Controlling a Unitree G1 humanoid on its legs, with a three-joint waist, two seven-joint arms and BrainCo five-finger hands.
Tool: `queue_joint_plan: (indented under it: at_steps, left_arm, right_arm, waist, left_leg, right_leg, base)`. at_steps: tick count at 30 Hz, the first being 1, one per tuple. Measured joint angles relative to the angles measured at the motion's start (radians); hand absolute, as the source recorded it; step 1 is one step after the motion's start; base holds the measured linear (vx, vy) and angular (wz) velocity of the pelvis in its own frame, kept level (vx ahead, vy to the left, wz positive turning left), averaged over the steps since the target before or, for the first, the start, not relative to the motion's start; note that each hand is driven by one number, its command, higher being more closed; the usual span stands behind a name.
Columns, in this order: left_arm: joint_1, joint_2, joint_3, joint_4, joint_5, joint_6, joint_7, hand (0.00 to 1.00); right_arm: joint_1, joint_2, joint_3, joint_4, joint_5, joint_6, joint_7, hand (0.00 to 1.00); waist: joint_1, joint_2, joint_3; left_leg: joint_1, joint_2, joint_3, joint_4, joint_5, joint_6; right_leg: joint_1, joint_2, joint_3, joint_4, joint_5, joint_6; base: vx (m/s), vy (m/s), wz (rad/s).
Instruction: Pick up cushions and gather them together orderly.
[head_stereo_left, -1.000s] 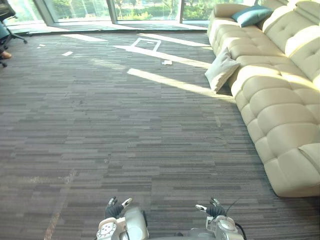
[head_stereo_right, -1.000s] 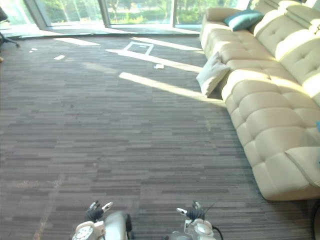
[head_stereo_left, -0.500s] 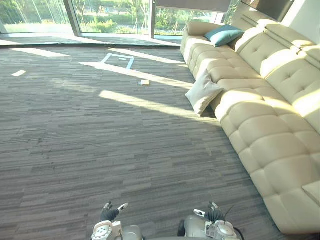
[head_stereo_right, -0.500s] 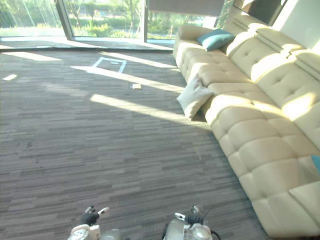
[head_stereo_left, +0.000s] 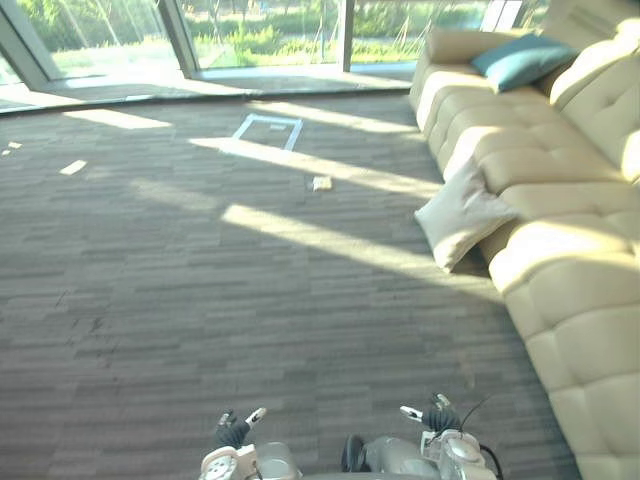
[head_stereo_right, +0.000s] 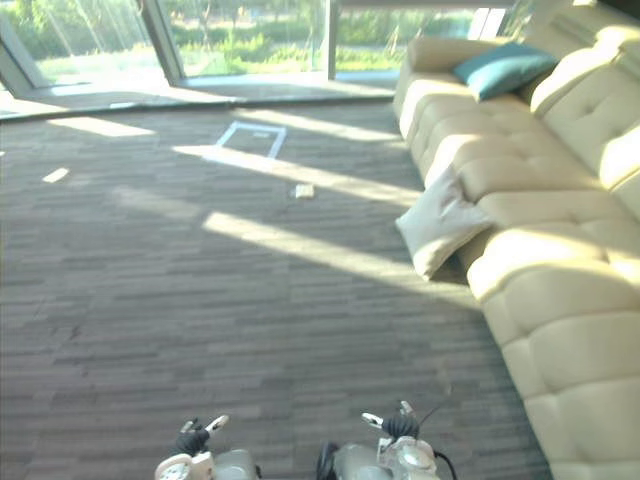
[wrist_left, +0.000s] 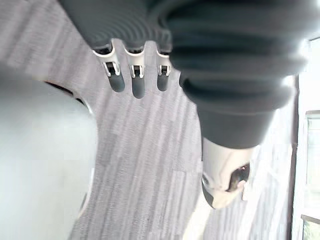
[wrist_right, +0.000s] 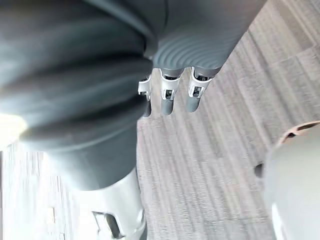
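Well beyond the right hand (head_stereo_left: 438, 418) lies the beige cushion (head_stereo_left: 462, 213).

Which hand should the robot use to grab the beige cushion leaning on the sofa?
Right, probably. The beige cushion leans on the sofa to the robot's right, closer to the right hand than the left hand. Both hands hang open and empty, far from it.

A sofa (head_stereo_left: 570, 260) runs along the right side of the floor (head_stereo_left: 200, 300), reaching back to the windows (head_stereo_left: 260, 25) at the far end. The far cushion (head_stereo_left: 522, 58) lies on the sofa's far seat. The near cushion (head_stereo_left: 462, 213) stands on the floor, leaning against the sofa's front. Left of it, well apart, lies a paper scrap (head_stereo_left: 321, 183), with a taped square (head_stereo_left: 268, 127) behind that. The left hand (head_stereo_left: 235, 430) and right hand (head_stereo_left: 437, 418) hang over the near floor.
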Motion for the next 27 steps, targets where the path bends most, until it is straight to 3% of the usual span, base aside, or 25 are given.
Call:
queue_joint_plan:
  at_steps: [1,2,3,5,6,7,8,9,11,12,13,15,17,19,20,21,23,24,25,26,27]
  left_arm:
    - [0.000,0.000,0.000,-0.003,-0.001,-0.001,-0.001,0.00]
    - [-0.006,-0.002,-0.001,-0.006,-0.002,-0.012,-0.003,0.00]
    - [-0.010,-0.006,-0.003,-0.007,-0.009,-0.018,-0.003,0.00]
    - [-0.011,-0.010,-0.014,-0.005,-0.012,-0.018,0.001,0.00]
    - [-0.011,-0.008,-0.020,0.004,-0.025,-0.018,-0.001,0.00]
    - [-0.011,-0.008,-0.020,0.002,-0.027,-0.018,-0.002,0.00]
    - [-0.011,0.003,-0.019,-0.003,-0.026,-0.017,-0.002,0.00]
    - [-0.012,0.011,-0.020,-0.001,-0.022,-0.013,-0.002,0.00]
    - [-0.017,0.023,-0.024,0.010,-0.022,-0.013,-0.001,0.00]
    - [-0.027,0.037,-0.031,0.019,-0.021,-0.010,-0.001,0.00]
    - [-0.040,0.045,-0.041,0.039,-0.016,0.001,0.006,0.00]
    - [-0.034,0.043,-0.048,0.058,-0.015,0.012,0.015,0.00]
    - [-0.027,0.046,-0.061,0.069,-0.014,0.011,0.014,0.00]
    - [-0.027,0.043,-0.069,0.090,-0.015,0.014,0.013,0.00]
    - [-0.027,0.042,-0.073,0.091,-0.014,0.015,0.013,0.00]
    - [-0.029,0.040,-0.094,0.093,-0.014,0.018,0.009,0.00]
    - [-0.023,0.042,-0.100,0.094,-0.014,0.018,0.008,0.00]
    - [-0.016,0.047,-0.099,0.095,-0.010,0.019,0.007,0.00]
    - [-0.015,0.049,-0.098,0.096,-0.004,0.020,0.007,0.00]
    - [-0.017,0.024,-0.095,0.094,0.005,0.026,0.003,0.00]
    - [-0.017,-0.001,-0.086,0.091,0.026,0.026,-0.008,0.00]
  right_arm:
    - [-0.004,0.001,-0.002,0.001,0.000,0.002,0.000,0.00]
    - [-0.006,0.002,-0.006,0.002,0.000,0.002,-0.002,0.00]
    - [-0.003,0.000,-0.006,0.014,-0.001,0.001,-0.005,0.00]
    - [-0.001,-0.010,-0.005,0.023,-0.003,0.001,-0.007,0.00]
    - [0.002,-0.016,-0.005,0.042,-0.003,0.003,-0.010,0.00]
    - [0.005,-0.012,-0.005,0.042,-0.003,0.003,-0.010,0.00]
    - [0.021,0.003,-0.006,0.038,-0.003,0.002,-0.011,0.00]
    - [0.046,0.015,-0.011,0.028,-0.004,0.000,-0.010,0.00]
    - [0.051,0.018,-0.021,0.030,0.001,-0.001,-0.011,0.00]
    - [0.041,0.024,-0.027,0.029,-0.001,-0.001,-0.010,0.00]
    - [0.037,0.022,-0.040,0.024,-0.001,-0.002,-0.006,0.00]
    - [0.048,0.018,-0.044,-0.007,-0.004,-0.004,-0.006,0.00]
    - [0.047,0.017,-0.043,-0.015,-0.005,-0.015,-0.006,0.00]
    - [0.022,0.007,-0.046,-0.009,-0.005,-0.019,-0.006,0.00]
    - [0.019,0.006,-0.046,-0.008,-0.005,-0.019,-0.006,0.00]
    - [0.006,-0.003,-0.048,-0.007,-0.004,-0.019,-0.005,0.00]
    - [0.001,-0.003,-0.047,-0.005,-0.004,-0.019,-0.004,0.00]
    - [0.009,0.004,-0.048,-0.006,-0.004,-0.018,-0.004,0.00]
    - [0.017,0.009,-0.052,-0.011,0.000,-0.019,-0.002,0.00]
    - [0.017,0.003,-0.063,-0.034,-0.003,-0.018,-0.002,0.00]
    - [0.026,-0.008,-0.062,-0.043,-0.006,-0.017,0.001,0.00]
  waist:
    - [0.002,0.000,0.001]
    - [0.011,-0.001,0.005]
    - [0.021,-0.002,0.006]
    - [0.026,0.011,0.003]
    - [0.039,0.016,-0.011]
    - [0.039,0.014,-0.017]
    - [0.037,-0.014,-0.024]
    - [0.033,-0.034,-0.040]
    - [0.034,-0.057,-0.045]
    - [0.027,-0.078,-0.033]
    - [0.022,-0.073,-0.018]
    - [0.010,-0.059,-0.016]
    - [0.004,-0.052,-0.020]
    - [-0.018,-0.038,-0.020]
    - [-0.020,-0.035,-0.020]
    - [-0.024,-0.021,-0.013]
    - [-0.024,-0.022,-0.013]
    - [-0.024,-0.038,-0.020]
    - [-0.026,-0.046,-0.024]
    - [-0.029,-0.003,-0.031]
    - [-0.037,0.024,-0.040]
  left_leg:
    - [-0.015,-0.008,0.001,-0.049,-0.001,0.004]
    - [-0.051,-0.046,-0.022,-0.211,0.010,0.009]
    - [-0.062,-0.096,-0.075,-0.444,0.078,-0.008]
    - [-0.065,-0.107,-0.115,-0.610,0.143,-0.014]
    - [-0.079,-0.107,-0.138,-0.601,0.255,0.006]
    - [-0.080,-0.115,-0.132,-0.583,0.268,0.014]
    - [-0.087,-0.133,-0.123,-0.541,0.261,0.026]
    - [-0.094,-0.155,-0.103,-0.483,0.215,0.068]
    - [-0.069,-0.181,-0.080,-0.470,0.167,0.081]
    - [-0.016,-0.207,-0.064,-0.468,0.124,0.105]
    - [0.064,-0.220,-0.060,-0.466,0.079,0.106]
    - [0.192,-0.204,-0.053,-0.497,0.027,0.114]
    - [0.269,-0.191,-0.045,-0.555,0.014,0.107]
    - [0.368,-0.171,-0.021,-0.656,0.014,0.100]
    - [0.384,-0.168,-0.017,-0.670,0.013,0.097]
    - [0.439,-0.156,0.001,-0.720,0.001,0.071]
    - [0.470,-0.159,0.011,-0.736,-0.017,0.041]
    - [0.510,-0.177,0.007,-0.733,-0.034,0.012]
    - [0.526,-0.185,0.001,-0.723,-0.042,0.001]
    - [0.531,-0.144,-0.004,-0.659,-0.046,-0.010]
    - [0.454,-0.106,-0.026,-0.459,-0.026,-0.041]
  right_leg:
    - [0.014,-0.003,0.013,-0.010,-0.003,0.005]
    - [0.049,-0.020,0.045,-0.039,-0.012,0.021]
    - [0.086,-0.041,0.078,-0.073,-0.025,0.043]
    - [0.123,-0.042,0.109,-0.099,-0.050,0.080]
    - [0.161,-0.054,0.135,-0.096,-0.109,0.116]
    - [0.165,-0.068,0.144,-0.087,-0.119,0.123]
    - [0.155,-0.095,0.156,-0.043,-0.140,0.133]
    - [0.089,-0.135,0.161,0.123,-0.146,0.142]
    - [-0.007,-0.175,0.178,0.352,-0.133,0.161]
    - [-0.106,-0.220,0.194,0.595,-0.037,0.197]
    - [-0.184,-0.255,0.181,0.810,-0.013,0.192]
    - [-0.257,-0.265,0.101,0.906,-0.054,0.178]
    - [-0.330,-0.260,0.015,0.850,-0.093,0.173]
    - [-0.423,-0.238,-0.144,0.616,-0.117,0.172]
    - [-0.432,-0.233,-0.168,0.573,-0.112,0.166]
    - [-0.466,-0.197,-0.259,0.389,-0.058,0.130]
    - [-0.478,-0.158,-0.299,0.255,0.025,0.098]
    - [-0.476,-0.139,-0.292,0.190,0.103,0.039]
    - [-0.474,-0.139,-0.268,0.192,0.157,-0.043]
    - [-0.457,-0.120,-0.278,0.237,0.105,-0.058]
    - [-0.422,-0.100,-0.288,0.231,0.060,-0.046]
  base:
    - [0.47,0.041,-0.78]
    - [0.57,0.138,-0.85]
    - [0.66,0.180,-0.85]
    - [0.50,0.244,-0.79]
    - [0.53,0.327,-0.78]
    - [0.55,0.341,-0.65]
    - [0.57,0.275,-0.35]
    - [0.57,0.263,-0.32]
    - [0.50,0.246,-0.19]
    - [0.64,0.317,-0.10]
    - [0.53,0.258,-0.06]
    - [0.50,0.182,-0.04]
    - [0.51,0.121,-0.13]
    - [0.55,0.054,-0.21]
    - [0.69,0.016,-0.23]
    - [0.47,0.007,-0.19]
    - [0.55,-0.038,-0.20]
    - [0.64,-0.089,-0.09]
    - [0.69,-0.131,-0.04]
    - [0.79,-0.205,0.12]
    - [0.77,-0.213,0.10]
